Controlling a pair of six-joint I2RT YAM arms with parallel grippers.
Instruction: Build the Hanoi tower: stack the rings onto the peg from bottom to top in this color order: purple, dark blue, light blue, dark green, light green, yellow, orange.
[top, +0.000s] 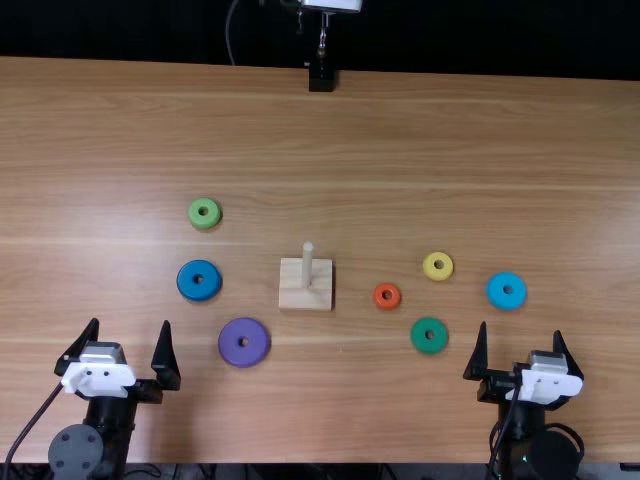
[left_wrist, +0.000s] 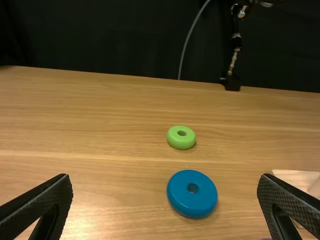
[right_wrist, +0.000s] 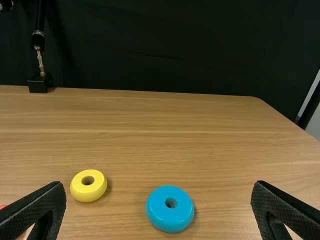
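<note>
My left pincer (top: 130, 324) and right pincer (top: 521, 330): fingers apart. Rings on worktop (top: 400, 160), clocked off peg (top: 308, 262): purple (top: 231, 343) 7-8, dark blue (top: 188, 282) 9, light green (top: 203, 221) 10, orange (top: 387, 304), yellow (top: 438, 275), light blue (top: 497, 293) 3, dark green (top: 420, 339) 4.

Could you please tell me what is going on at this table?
Nothing is being handled: the left gripper and right gripper both stand open and empty. The wooden peg is bare, and the seven colored rings lie flat around it, three left and four right. The tower has not been started.
</note>
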